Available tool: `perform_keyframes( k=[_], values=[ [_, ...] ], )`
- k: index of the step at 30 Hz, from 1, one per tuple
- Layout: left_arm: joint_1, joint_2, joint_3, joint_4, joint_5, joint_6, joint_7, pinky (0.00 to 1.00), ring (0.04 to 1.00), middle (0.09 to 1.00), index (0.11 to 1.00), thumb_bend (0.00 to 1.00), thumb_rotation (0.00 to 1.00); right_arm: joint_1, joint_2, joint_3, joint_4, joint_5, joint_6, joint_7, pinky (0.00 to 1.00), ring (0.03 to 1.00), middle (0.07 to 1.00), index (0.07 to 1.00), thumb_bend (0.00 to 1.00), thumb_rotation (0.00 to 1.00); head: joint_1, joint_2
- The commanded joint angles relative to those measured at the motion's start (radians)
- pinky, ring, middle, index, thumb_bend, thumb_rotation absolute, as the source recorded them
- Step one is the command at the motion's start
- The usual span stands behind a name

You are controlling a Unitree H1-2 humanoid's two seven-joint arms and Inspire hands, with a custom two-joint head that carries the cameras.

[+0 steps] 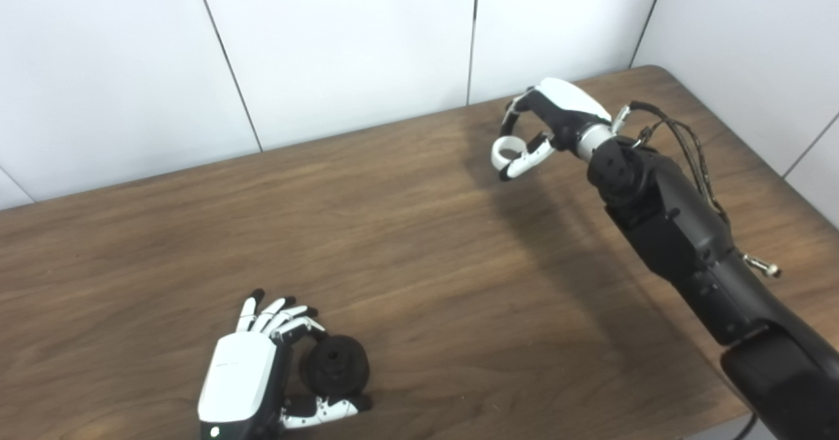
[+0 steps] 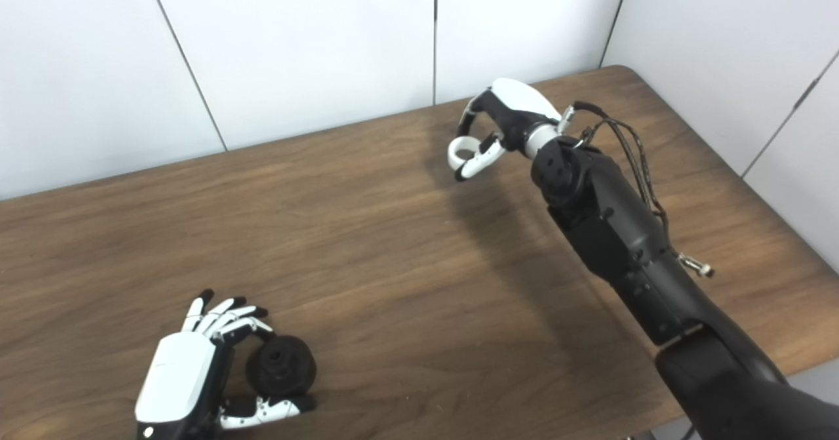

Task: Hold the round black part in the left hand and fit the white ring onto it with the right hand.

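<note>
The round black part point(image 1: 335, 365) with a centre hole sits at the table's front left, gripped between the fingers and thumb of my left hand point(image 1: 252, 374). That hand rests low on the wood, its white back facing up. Far across the table, at the back right, my right hand point(image 1: 547, 122) hovers above the surface. Its fingers and thumb pinch the white ring point(image 1: 506, 150), which hangs at the hand's left side. In the right eye view the ring point(image 2: 462, 149) and the black part point(image 2: 280, 366) show the same way. A wide stretch of table separates the two hands.
The brown wooden table point(image 1: 406, 243) reaches to white wall panels point(image 1: 341, 40) at the back and right. Its right corner is rounded and its front edge runs along the lower right. My right forearm point(image 1: 682, 230) crosses the right side, with loose cables along it.
</note>
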Motion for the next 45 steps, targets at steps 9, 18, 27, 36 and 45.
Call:
perform_keyframes(
  k=[9, 18, 27, 36, 45],
  values=[
    [-0.009, -0.02, -0.039, 0.038, 0.061, 0.015, 0.015, 1.0, 0.874, 0.761, 0.485, 0.52, 0.06, 0.039, 0.019, 0.028, -0.328, -0.073, 0.002, 0.21, 1.0, 0.992, 0.833, 0.487, 0.52, 0.13, 0.087, 0.016],
    [-0.014, -0.05, -0.064, 0.046, 0.086, 0.036, 0.019, 1.0, 0.886, 0.77, 0.485, 0.52, 0.06, 0.092, 0.094, 0.091, -0.502, -0.096, -0.003, 0.32, 1.0, 0.978, 0.844, 0.484, 0.52, 0.13, 0.161, 0.033],
    [-0.021, -0.072, -0.085, 0.049, 0.103, 0.065, 0.016, 1.0, 0.89, 0.777, 0.485, 0.52, 0.06, 0.159, 0.182, 0.13, -0.593, -0.11, -0.001, 0.389, 1.0, 0.995, 0.862, 0.484, 0.52, 0.13, 0.211, 0.048],
    [-0.028, -0.089, -0.094, 0.054, 0.106, 0.08, 0.012, 1.0, 0.896, 0.779, 0.485, 0.52, 0.06, 0.194, 0.228, 0.179, -0.593, -0.121, -0.022, 0.385, 1.0, 0.996, 0.86, 0.484, 0.52, 0.13, 0.229, 0.064],
    [-0.034, -0.097, -0.105, 0.053, 0.107, 0.096, 0.003, 1.0, 0.905, 0.781, 0.486, 0.52, 0.06, 0.205, 0.262, 0.193, -0.567, -0.123, -0.037, 0.367, 1.0, 0.999, 0.862, 0.484, 0.52, 0.13, 0.239, 0.072]
  ],
)
